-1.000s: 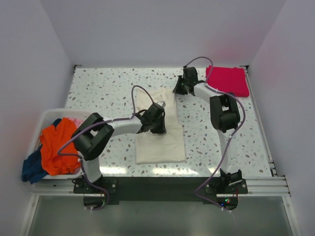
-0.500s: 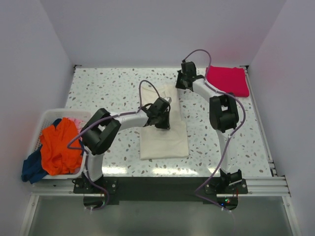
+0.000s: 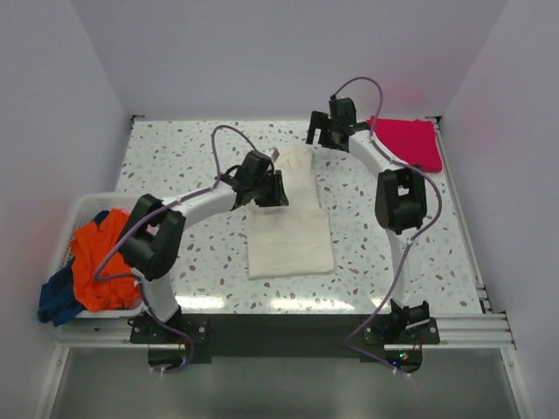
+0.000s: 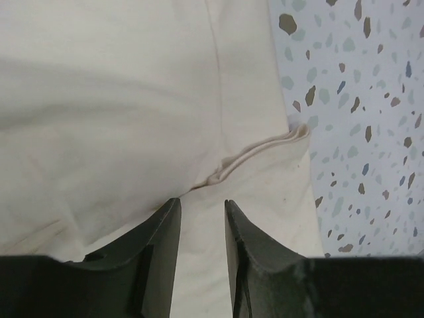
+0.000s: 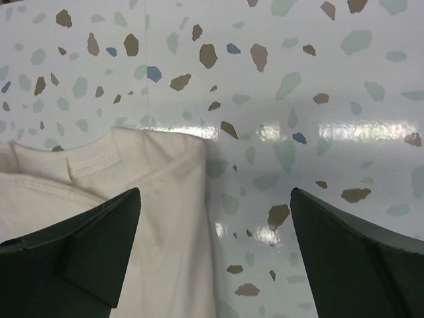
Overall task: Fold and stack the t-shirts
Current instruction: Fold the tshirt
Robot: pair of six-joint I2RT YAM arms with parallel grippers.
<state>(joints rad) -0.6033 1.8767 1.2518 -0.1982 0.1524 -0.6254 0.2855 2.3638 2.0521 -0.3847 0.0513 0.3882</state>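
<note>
The right tool is spreading wide, releasing the cream t-shirt. The left tool is parting too and shifting leftward.

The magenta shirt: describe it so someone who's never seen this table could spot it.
Find the speckled table and look to its far right corner. The magenta-red t-shirt lies flat there, apart from the cream t-shirt at the centre. It is the only bright red cloth on the tabletop.
</note>
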